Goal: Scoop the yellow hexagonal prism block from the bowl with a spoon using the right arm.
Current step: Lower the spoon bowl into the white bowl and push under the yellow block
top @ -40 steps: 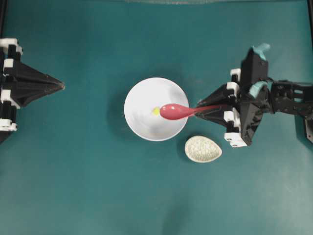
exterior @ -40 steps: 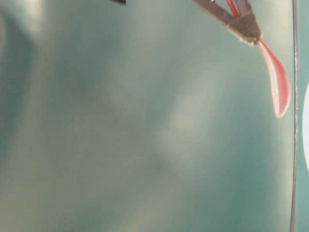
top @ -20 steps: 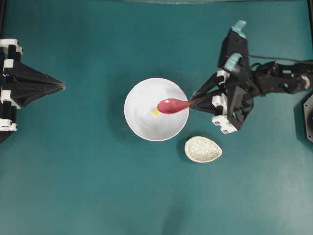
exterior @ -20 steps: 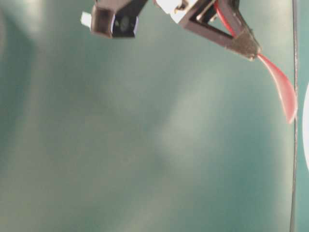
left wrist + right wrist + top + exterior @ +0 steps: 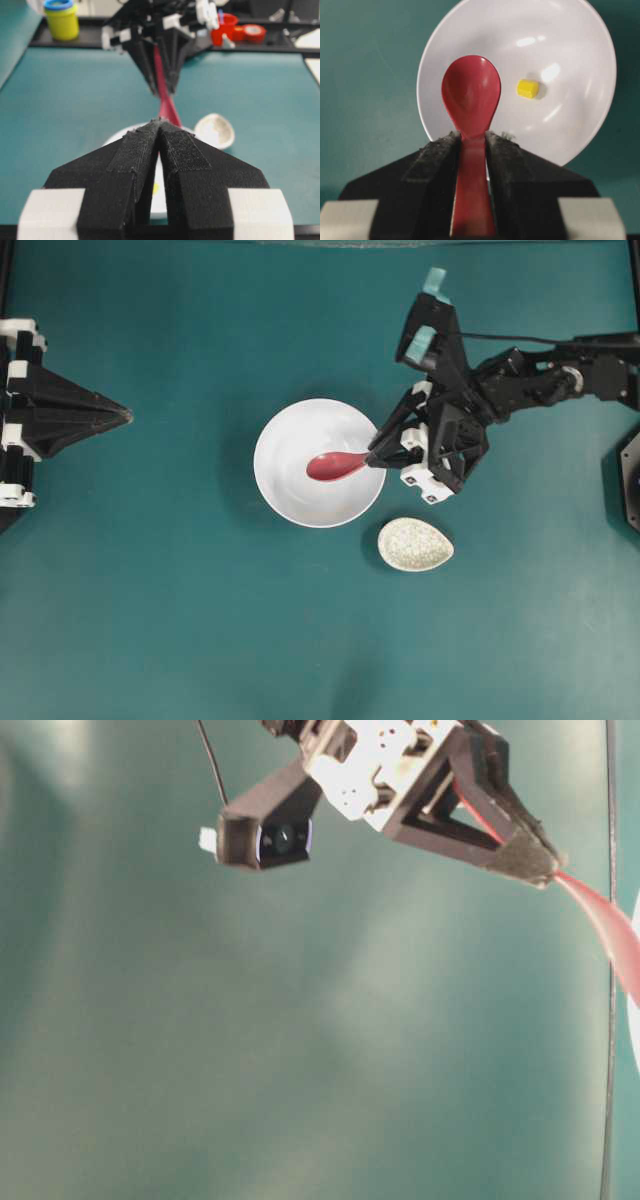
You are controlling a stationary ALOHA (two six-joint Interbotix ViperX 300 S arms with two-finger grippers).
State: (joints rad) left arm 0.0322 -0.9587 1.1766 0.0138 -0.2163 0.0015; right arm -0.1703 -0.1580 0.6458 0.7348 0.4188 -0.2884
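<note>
The white bowl [image 5: 296,428] sits mid-table. My right gripper [image 5: 372,460] is shut on the handle of the red-pink spoon [image 5: 333,466], at the bowl's right rim, with the scoop over the bowl's inside. In the right wrist view the yellow hexagonal prism block [image 5: 527,88] lies in the bowl [image 5: 565,45] just right of the scoop [image 5: 471,92], apart from it; the fingers [image 5: 436,155] clamp the handle. From overhead the block is hidden. The spoon [image 5: 612,928] slopes down from the gripper [image 5: 545,870]. My left gripper [image 5: 125,416] rests shut at the far left, holding nothing.
A small speckled egg-shaped dish [image 5: 415,544] lies just right of and nearer than the bowl, clear of the right wrist. Beyond the table's right edge stand a yellow tub with a blue lid [image 5: 61,19] and red items [image 5: 227,27].
The right arm has swung left and toward the table's back, carrying the spoon lower and further over the bowl. From overhead the scoop now covers the block. The left arm is still.
</note>
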